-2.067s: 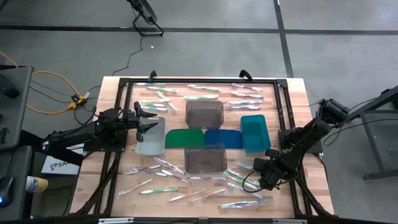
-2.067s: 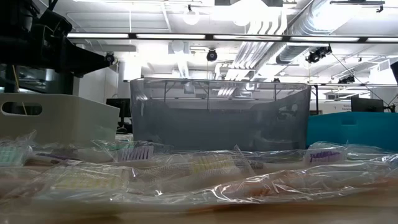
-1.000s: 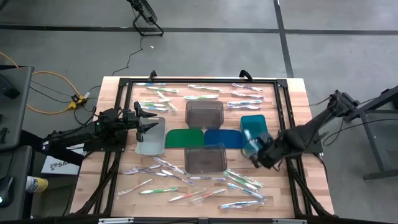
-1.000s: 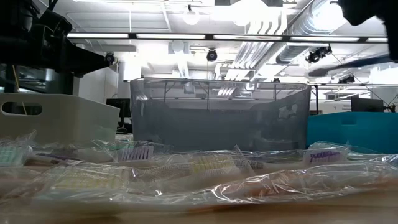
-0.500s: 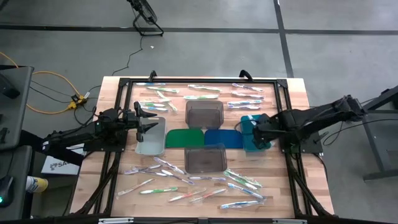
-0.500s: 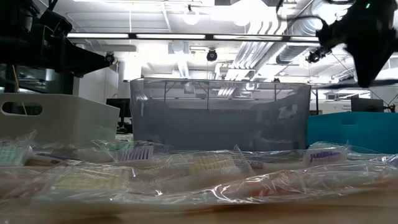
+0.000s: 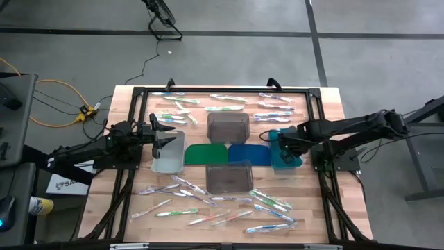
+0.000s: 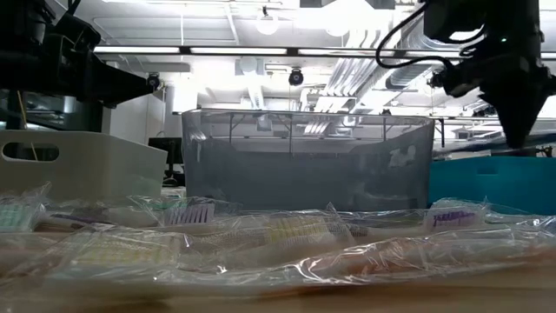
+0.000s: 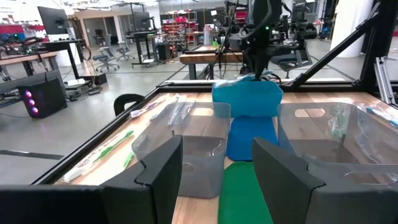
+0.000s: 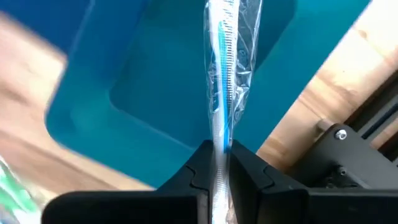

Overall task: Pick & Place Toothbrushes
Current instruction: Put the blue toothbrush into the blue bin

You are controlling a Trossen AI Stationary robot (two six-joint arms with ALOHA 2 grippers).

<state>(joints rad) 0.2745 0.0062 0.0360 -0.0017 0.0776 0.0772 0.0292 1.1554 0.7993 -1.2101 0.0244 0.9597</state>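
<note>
Right gripper (image 10: 219,163) above the teal rectangular plastic bin (image 7: 283,149), fingers clamped on a thin clear-wrapped toothbrush with a blue stripe (image 10: 225,74). Brush sticking out past the fingertips, over the bin's open interior. In the high view, same gripper (image 7: 286,140) over the teal bin near the table's right side, arm reaching in from the right.

Left gripper (image 9: 216,163) spread wide, holding nothing, over the far end of the clear rectangular plastic bin (image 7: 168,154) at the table's left. In the high view, left gripper (image 7: 165,133) just at that bin's edge.

Two grey translucent rectangular bins (image 7: 227,126) in the middle, one farther, one nearer, with a flat green mat (image 7: 205,153) and a flat blue mat (image 7: 248,153) side by side between them.

Other wrapped toothbrushes (image 7: 229,217) scattered on the wooden table (image 7: 329,101) along its near edge, more along the far edge (image 7: 225,98).
</note>
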